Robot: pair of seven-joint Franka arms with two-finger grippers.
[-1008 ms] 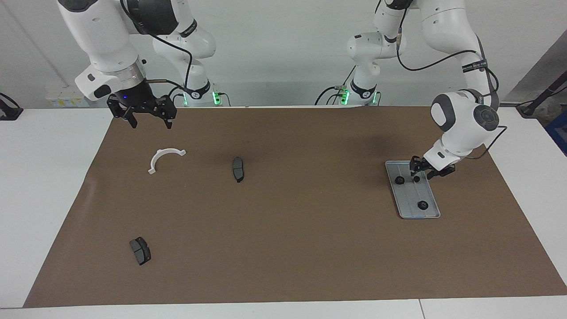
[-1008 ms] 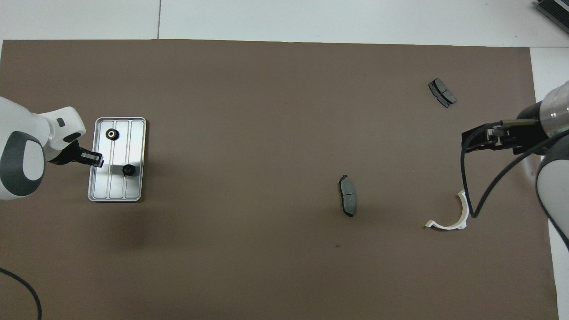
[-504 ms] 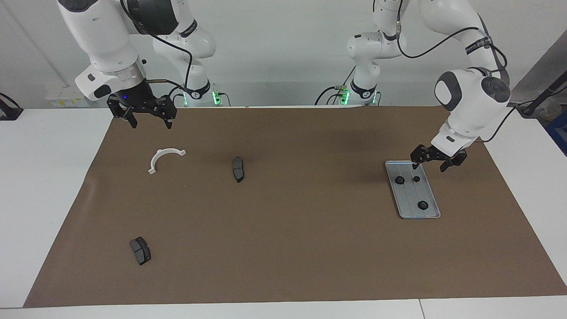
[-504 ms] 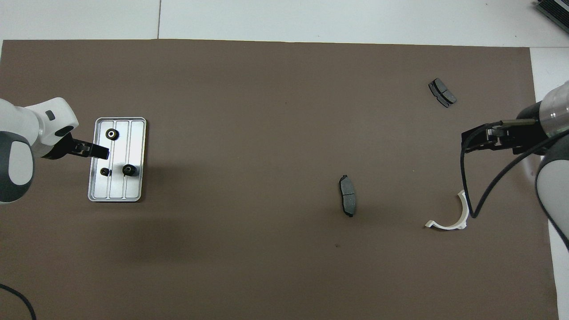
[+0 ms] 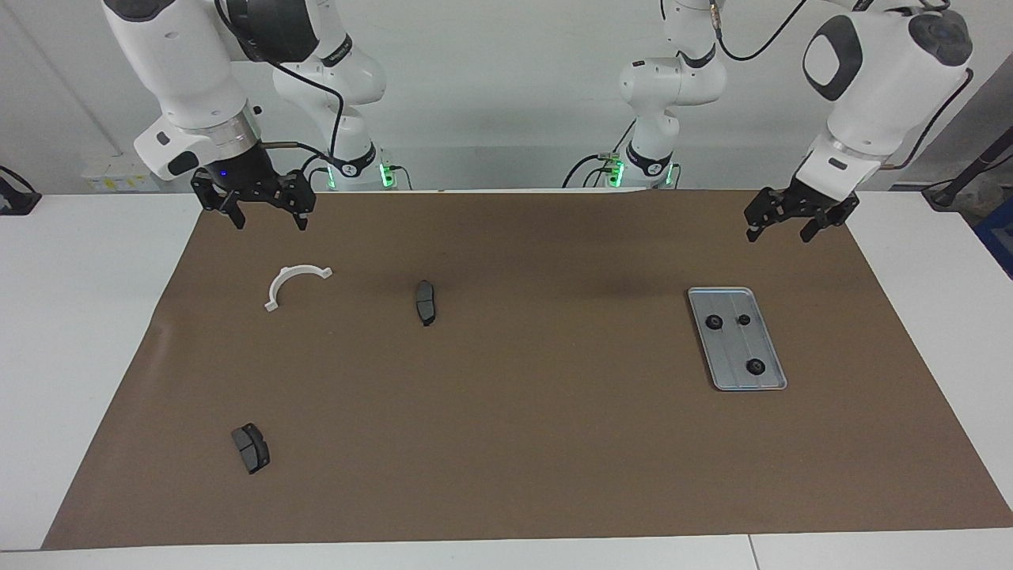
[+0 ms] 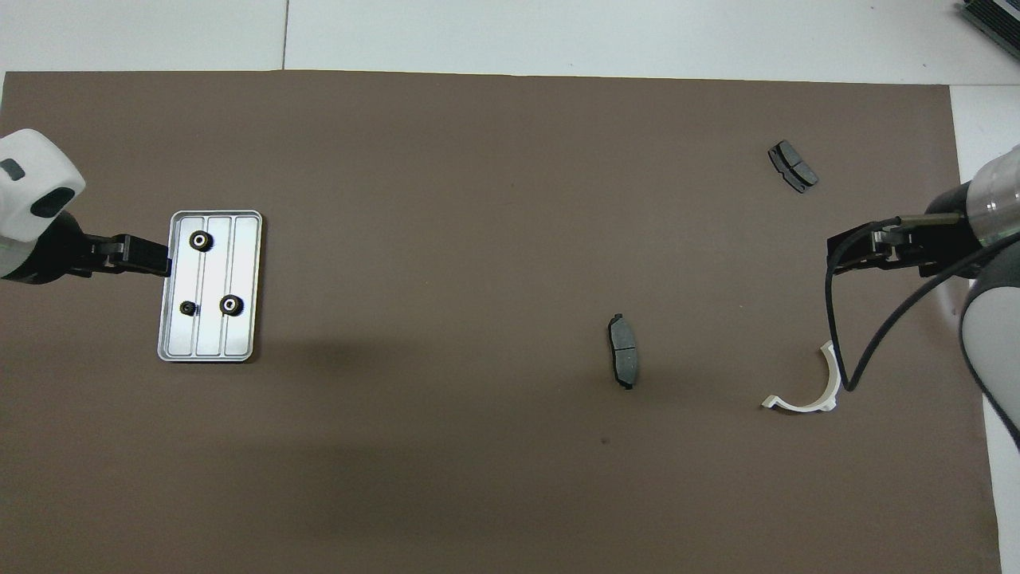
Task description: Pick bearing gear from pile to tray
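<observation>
A brown mat (image 5: 506, 372) covers the white table (image 5: 79, 317) before a plain pale wall (image 5: 491, 95). Toward the left arm's end lies the tray (image 5: 724, 376), holding three bearing gears (image 5: 756, 366). The left gripper (image 5: 779, 226) hangs above the mat, jaws wide and empty; the waiting right gripper (image 5: 267, 212), also spread and empty, hovers near the white bracket (image 5: 293, 281), with two brake pads (image 5: 425, 302) scattered farther out.

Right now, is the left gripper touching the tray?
Apart. The facing view shows the left gripper raised, open and empty, with bare brown mat between it and the tray; overhead, it only overlaps the tray's rim.
</observation>
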